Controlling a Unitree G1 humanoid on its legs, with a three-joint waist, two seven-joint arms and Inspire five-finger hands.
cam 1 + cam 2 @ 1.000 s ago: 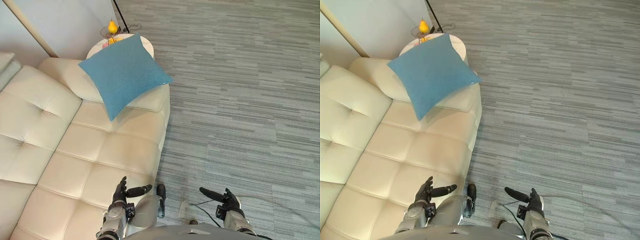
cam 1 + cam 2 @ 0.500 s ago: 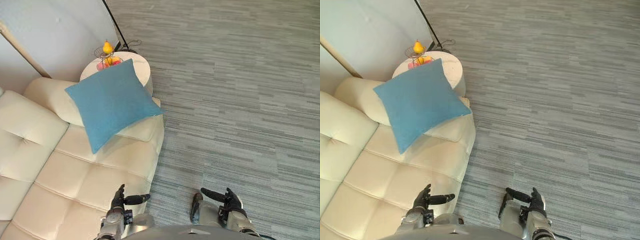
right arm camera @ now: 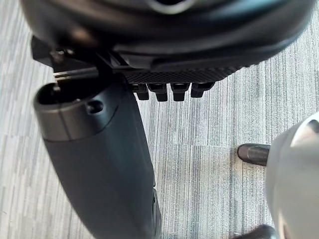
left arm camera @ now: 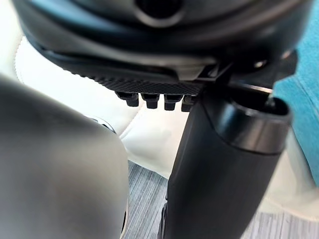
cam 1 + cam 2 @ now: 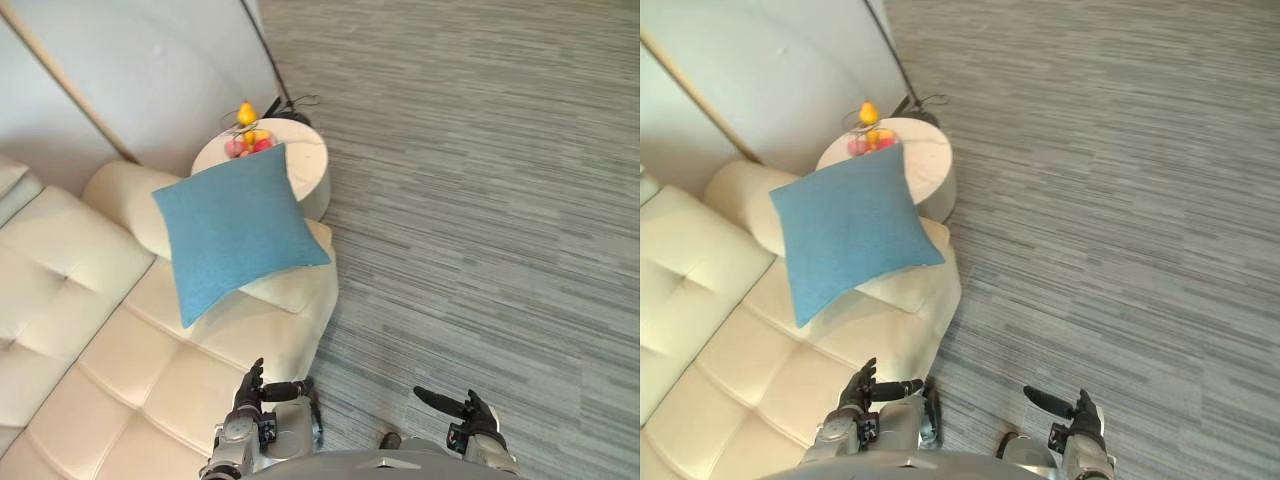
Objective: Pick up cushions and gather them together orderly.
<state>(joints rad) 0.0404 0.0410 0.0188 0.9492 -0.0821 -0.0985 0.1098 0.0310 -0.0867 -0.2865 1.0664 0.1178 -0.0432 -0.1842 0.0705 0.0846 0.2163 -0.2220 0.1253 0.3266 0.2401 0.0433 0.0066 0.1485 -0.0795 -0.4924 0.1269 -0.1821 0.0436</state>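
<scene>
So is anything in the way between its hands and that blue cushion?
Nothing visible. Bare sofa seat lies between the left hand and the blue cushion resting on the armrest; the right hand hangs over the floor.

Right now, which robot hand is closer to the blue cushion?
Left. The left hand is by the sofa edge, toward the blue cushion; the right hand is farther, over the carpet.

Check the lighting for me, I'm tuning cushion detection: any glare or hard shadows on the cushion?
Left eye view: the blue cushion is evenly lit, no glare, with a faint soft shadow beneath its lower edge on the cream sofa. Left wrist view: the cushion shows as a bright strip past the dark left hand.
</scene>
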